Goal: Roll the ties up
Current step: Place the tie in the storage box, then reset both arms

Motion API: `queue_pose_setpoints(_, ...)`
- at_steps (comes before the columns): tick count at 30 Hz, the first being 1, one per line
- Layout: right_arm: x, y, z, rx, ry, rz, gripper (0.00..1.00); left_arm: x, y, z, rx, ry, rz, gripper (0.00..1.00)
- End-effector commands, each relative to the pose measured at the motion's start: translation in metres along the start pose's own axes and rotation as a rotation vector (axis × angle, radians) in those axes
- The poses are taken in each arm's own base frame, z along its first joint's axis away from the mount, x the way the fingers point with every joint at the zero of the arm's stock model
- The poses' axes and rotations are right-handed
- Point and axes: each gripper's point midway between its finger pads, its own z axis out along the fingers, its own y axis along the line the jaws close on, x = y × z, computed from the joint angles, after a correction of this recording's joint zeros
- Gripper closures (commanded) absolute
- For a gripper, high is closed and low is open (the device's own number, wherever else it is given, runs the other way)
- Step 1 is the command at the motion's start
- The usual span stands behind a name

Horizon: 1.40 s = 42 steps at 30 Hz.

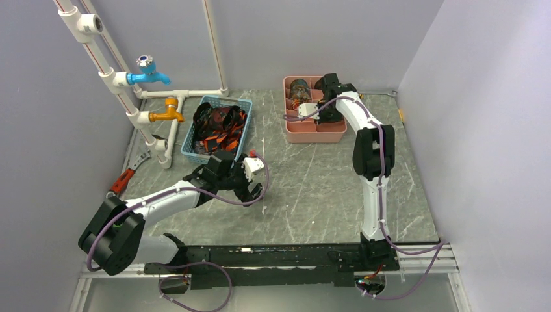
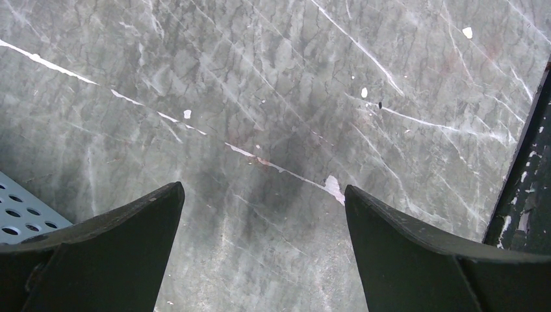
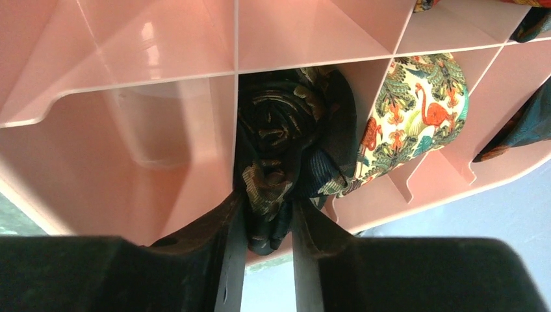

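Rolled tie (image 3: 279, 130) and right gripper (image 3: 268, 208) are filling one pink tray (image 1: 315, 135) compartment, neighbouring compartment sitting empty; table (image 1: 312, 188) before tray lying open, blue basket (image 1: 229, 100) blocking farther left.

- The blue basket (image 1: 190, 138) stands near the far left corner of the surface (image 1: 312, 188) and holds loose ties (image 1: 217, 127).
- The pink tray (image 1: 325, 135) stands at the far edge, with a rolled tie (image 1: 299, 90) in its far left compartment.
- The right gripper (image 1: 297, 114) reaches over this tray.
- The left gripper (image 1: 250, 190), jaws apart, hangs just beside the basket's near right corner.
- A wrench (image 1: 128, 174) lies at the left edge.
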Motion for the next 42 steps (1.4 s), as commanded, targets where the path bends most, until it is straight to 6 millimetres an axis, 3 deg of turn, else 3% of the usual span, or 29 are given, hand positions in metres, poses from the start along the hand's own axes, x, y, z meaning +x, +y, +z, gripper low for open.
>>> queue_pose_setpoints(1, 0.003, 0.014, 0.0, -0.049, 0.011, 0.007, 0.68, -0.009, 0.003, 0.0, -0.003, -0.026, 0.0, 0.01)
queue_pose_setpoints(13, -0.002, -0.006, -0.05, 0.047, -0.027, 0.004, 0.49, -0.006, 0.007, 0.007, 0.0, -0.003, 0.004, 0.01)
queue_pose_setpoints(26, -0.011, -0.013, -0.089, 0.099, -0.083, 0.022, 0.43, -0.015, 0.012, 0.005, -0.02, -0.011, 0.015, 0.01)
queue_pose_setpoints(31, -0.02, -0.019, -0.12, 0.158, -0.147, 0.084, 0.38, -0.035, 0.019, -0.003, -0.037, -0.034, 0.018, 0.01)
queue_pose_setpoints(36, -0.029, -0.026, -0.157, 0.252, -0.236, 0.221, 0.26, -0.059, 0.03, -0.017, -0.055, -0.03, 0.0, 0.01)
queue_pose_setpoints(42, -0.027, -0.026, -0.209, 0.371, -0.363, 0.444, 0.01, -0.093, 0.059, -0.044, -0.146, -0.018, -0.065, 0.01)
